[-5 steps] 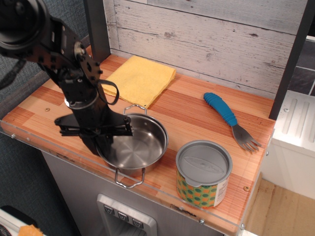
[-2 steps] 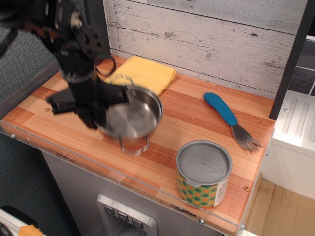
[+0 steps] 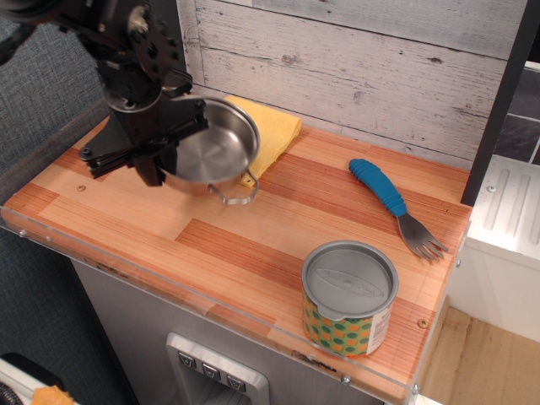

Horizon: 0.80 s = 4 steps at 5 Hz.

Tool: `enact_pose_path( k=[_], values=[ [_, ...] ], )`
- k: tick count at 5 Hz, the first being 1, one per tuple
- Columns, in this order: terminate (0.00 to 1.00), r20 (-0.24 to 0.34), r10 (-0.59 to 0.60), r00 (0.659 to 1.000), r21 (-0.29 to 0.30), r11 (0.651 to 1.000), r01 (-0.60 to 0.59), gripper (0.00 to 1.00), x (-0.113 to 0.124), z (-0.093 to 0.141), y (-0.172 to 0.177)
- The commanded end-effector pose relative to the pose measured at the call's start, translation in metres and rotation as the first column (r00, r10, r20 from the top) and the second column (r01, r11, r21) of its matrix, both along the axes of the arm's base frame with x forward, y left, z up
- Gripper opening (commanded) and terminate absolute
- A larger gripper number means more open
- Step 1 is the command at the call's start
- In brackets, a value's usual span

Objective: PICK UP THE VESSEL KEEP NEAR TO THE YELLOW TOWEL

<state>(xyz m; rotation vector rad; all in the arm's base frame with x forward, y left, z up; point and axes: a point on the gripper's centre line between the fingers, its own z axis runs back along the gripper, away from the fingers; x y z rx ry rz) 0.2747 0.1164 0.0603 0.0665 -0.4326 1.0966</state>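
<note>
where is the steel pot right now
The shiny round steel pot hangs tilted in the claw at the table's back left, overlapping the folded yellow towel.

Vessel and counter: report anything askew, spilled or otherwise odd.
The vessel is tilted in the gripper, held by its left rim, open side facing the camera, overlapping the yellow towel in view. It looks empty; nothing has spilled. The fork and can look undisturbed.
</note>
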Motion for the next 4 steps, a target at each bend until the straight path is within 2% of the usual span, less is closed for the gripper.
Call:
enact_pose_path(
  k=[1, 2, 4],
  values=[
    [0.00, 0.145, 0.141, 0.979, -0.079, 0.988, -0.131, 0.00, 0.042, 0.002, 0.010],
    [0.00, 0.154, 0.138, 0.978, -0.128, 0.985, -0.118, 0.00, 0.061, -0.001, 0.010],
    [0.00, 0.096, 0.109, 0.989, -0.166, 0.982, -0.092, 0.00, 0.078, -0.013, 0.007]
  ],
)
